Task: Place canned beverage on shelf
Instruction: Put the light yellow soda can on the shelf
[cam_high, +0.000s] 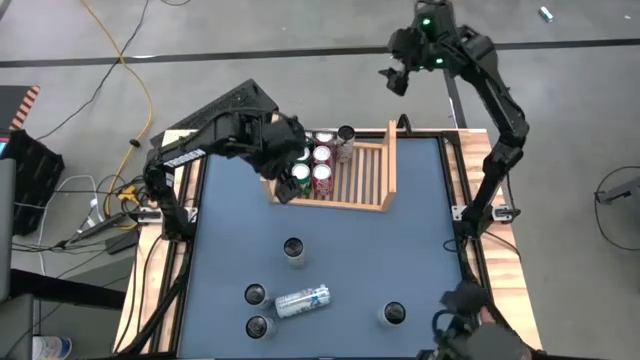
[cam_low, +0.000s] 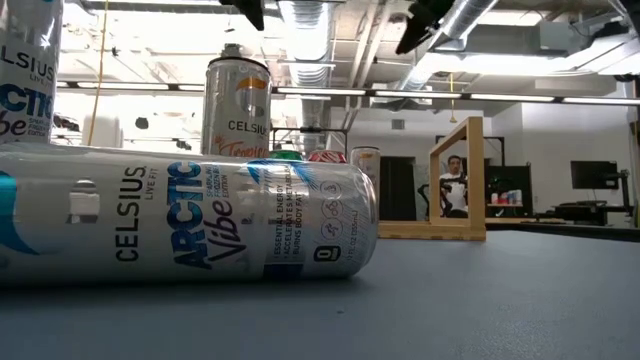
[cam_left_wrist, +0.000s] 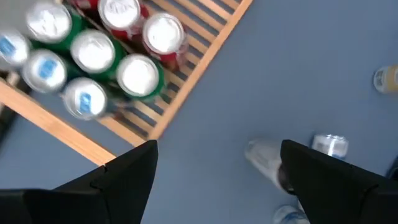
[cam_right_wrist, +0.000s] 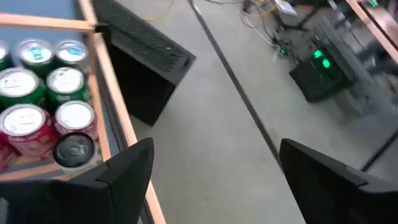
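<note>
Four upright cans (cam_high: 292, 248) stand on the table (cam_high: 420, 230) near a lying can (cam_high: 302, 301), its long axis across | shelf (cam_high: 387, 168) at table's far edge, cans in its left end | left gripper (cam_high: 285, 187) released, empty, over shelf's left end | right gripper (cam_high: 392, 78) released, empty, beyond shelf.

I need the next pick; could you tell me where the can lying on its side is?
In the high view, the white-and-blue can lies near the table's front edge, between upright cans.

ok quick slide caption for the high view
Left gripper open over the cans in the shelf; five cans wait on the table.
</note>
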